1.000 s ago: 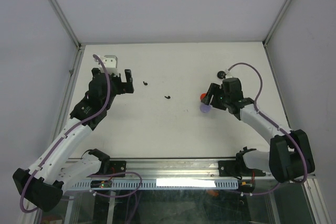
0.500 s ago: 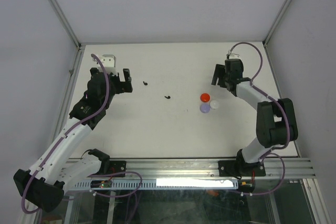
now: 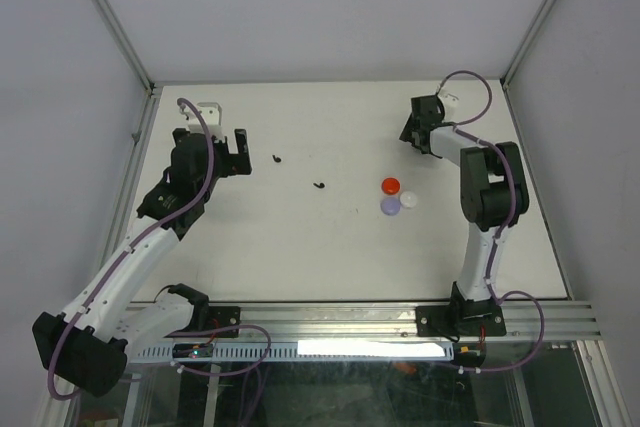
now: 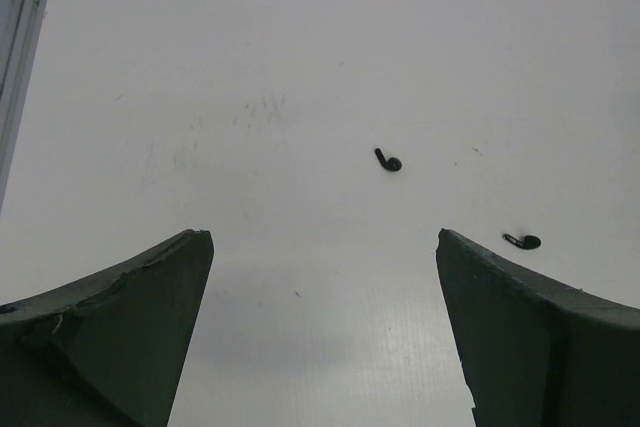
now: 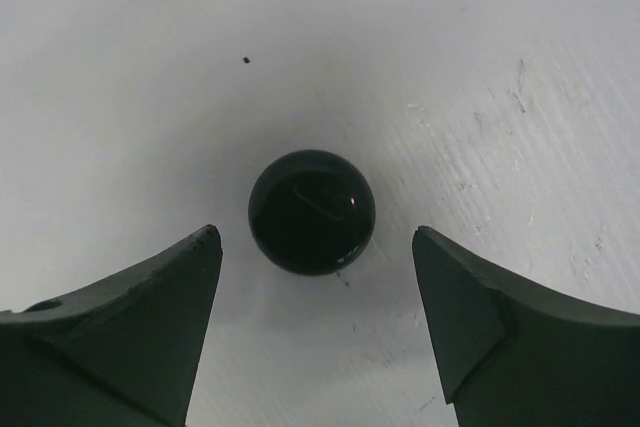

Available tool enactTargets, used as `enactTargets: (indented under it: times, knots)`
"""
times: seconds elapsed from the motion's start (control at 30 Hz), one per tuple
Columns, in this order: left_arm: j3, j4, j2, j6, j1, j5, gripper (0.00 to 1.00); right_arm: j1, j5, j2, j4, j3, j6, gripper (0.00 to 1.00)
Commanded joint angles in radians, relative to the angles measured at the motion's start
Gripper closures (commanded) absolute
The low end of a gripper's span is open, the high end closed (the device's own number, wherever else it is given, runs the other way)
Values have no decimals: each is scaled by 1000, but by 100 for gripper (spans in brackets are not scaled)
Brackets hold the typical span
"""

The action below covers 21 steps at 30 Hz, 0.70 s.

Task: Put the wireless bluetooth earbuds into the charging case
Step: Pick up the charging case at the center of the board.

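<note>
Two tiny black hook-shaped plastic earbuds lie loose on the white table point(image 3: 300, 247), left of centre. The far earbud point(image 3: 277, 158) is out in the open, and the near earbud point(image 3: 319, 185) sits a little to its right, well apart from it. Neither one is in any case.

Just left of the far earbud hovers the left gripper point(image 3: 229, 150). Its wrist view shows the left gripper point(image 4: 320, 332) with jaws spread wide and nothing between them, both buds ahead on bare table.

Over at the far right is the right gripper point(image 3: 415, 134). Its wrist view shows the right gripper point(image 5: 315, 322) spread too, with a glossy black round puck-shaped case point(image 5: 311, 212) lying flat just ahead of the gap and touching neither finger. The case looks closed. What it holds, I cannot tell.

Nearer, right of centre, three small round pucks cluster together: a red puck point(image 3: 391, 186), a lilac puck point(image 3: 390, 206) just nearer than it, and a white puck point(image 3: 408, 199) at their right. They are too small to read for contents.
</note>
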Motion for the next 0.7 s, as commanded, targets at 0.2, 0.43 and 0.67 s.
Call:
enactTargets:
  times: [0.2,0.43,0.67]
  knots:
    - [-2,55,-6,4,20,29,1,59,311,185,-276,247,288,24]
    - [-5,58,-13,4,21,36,1,58,310,196,-284,237,334,39]
    - [-2,60,-18,-5,24,75,1,71,244,115,-237,156,276,50]
